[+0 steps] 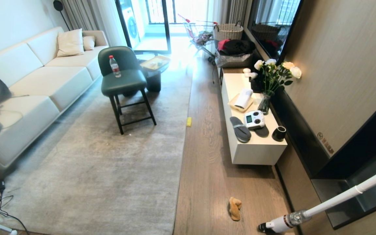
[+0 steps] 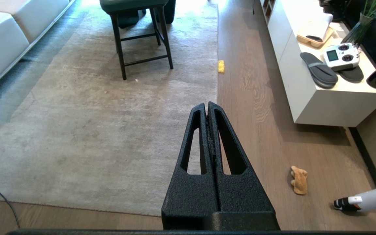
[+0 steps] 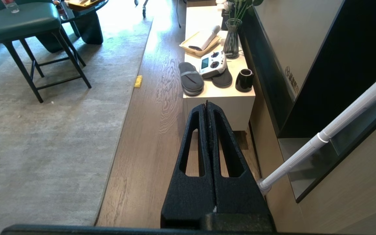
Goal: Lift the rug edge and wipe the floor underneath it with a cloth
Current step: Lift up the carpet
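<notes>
The rug (image 1: 103, 163) is pale mottled grey; the floor (image 1: 207, 156) brown wood-grain plank with dark streaks. The cloth (image 1: 235, 208) is orange-tan. The chair (image 1: 122, 80) is dark green, the cabinet (image 1: 256, 151) white, the slippers (image 1: 240, 129) grey.

Brown wood-grain floor (image 1: 207, 156) runs up the centre-right of the head view, with a pale grey rug (image 1: 109, 169) lying flat over it across the lower left. An orange-tan cloth (image 1: 235, 208) sits on bare planks at lower centre-right, well apart from the rug's edge. A small yellow item (image 1: 189, 121) lies at that edge, mid-frame. A white cabinet (image 1: 256, 153) stands at right.
</notes>
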